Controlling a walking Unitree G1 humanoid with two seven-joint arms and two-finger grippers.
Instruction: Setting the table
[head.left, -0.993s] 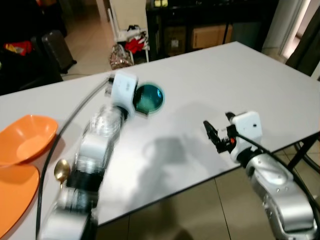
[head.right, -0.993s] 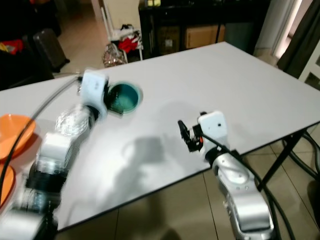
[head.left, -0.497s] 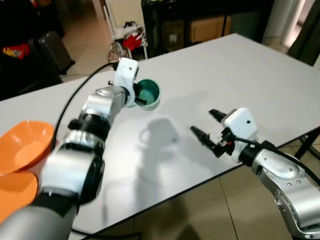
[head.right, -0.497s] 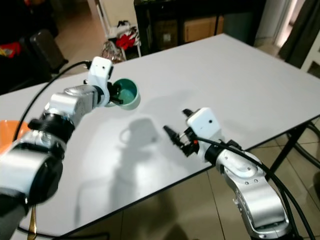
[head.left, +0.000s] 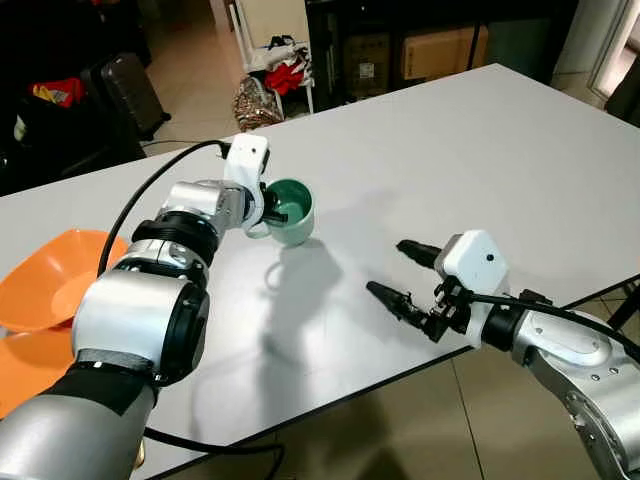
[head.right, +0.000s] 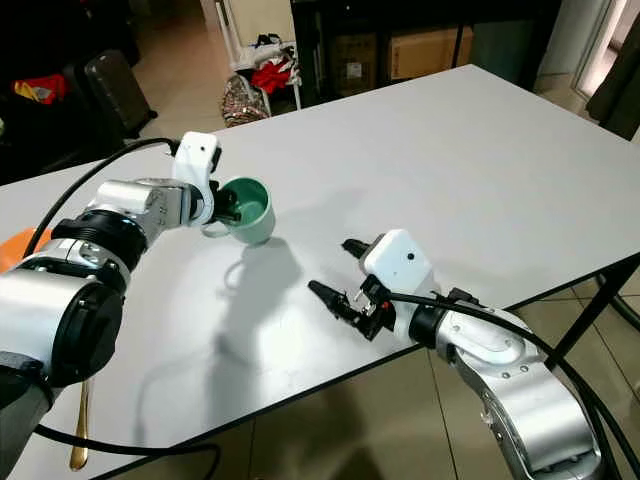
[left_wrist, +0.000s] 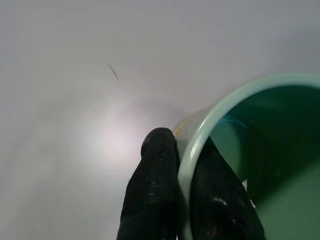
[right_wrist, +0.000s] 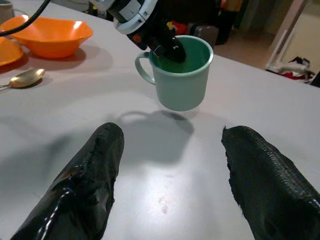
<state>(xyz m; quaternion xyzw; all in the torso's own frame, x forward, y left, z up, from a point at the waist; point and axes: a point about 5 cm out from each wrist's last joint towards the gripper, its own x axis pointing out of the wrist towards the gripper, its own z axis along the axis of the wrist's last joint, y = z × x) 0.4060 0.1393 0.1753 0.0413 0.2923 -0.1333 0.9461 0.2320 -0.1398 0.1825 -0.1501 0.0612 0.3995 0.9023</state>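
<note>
Left eye view: the left gripper (head.left: 270, 208) is clamped on the rim of a green mug (head.left: 289, 211), one finger inside the cup and one outside. The mug hangs above the white table (head.left: 520, 150); its shadow falls on the tabletop below and toward the near edge. The right gripper (head.left: 408, 274) is poised over the table's near edge with its two black fingers spread apart and nothing between them, pointing toward the mug but well apart from it. An orange bowl (head.left: 45, 290) sits at the table's left end, just beside an orange plate (head.left: 35, 365).

Right eye view: the same layout appears. A gold spoon (head.right: 80, 425) lies on the table near the left arm. Beyond the table's far edge stand a dark suitcase (head.right: 115, 95) and a heap of red and white items (head.right: 262, 75) on the floor.

Left wrist view: the two fingers (left_wrist: 155, 200) pinch the mug's pale green rim, one on each side of the wall. The white tabletop lies behind.

Right wrist view: the two fingers (right_wrist: 85, 185) are wide apart and empty, framing the mug. The mug is upright, handle toward the orange bowl, and raised clear of the table. The spoon lies between the bowl and the mug's shadow.
</note>
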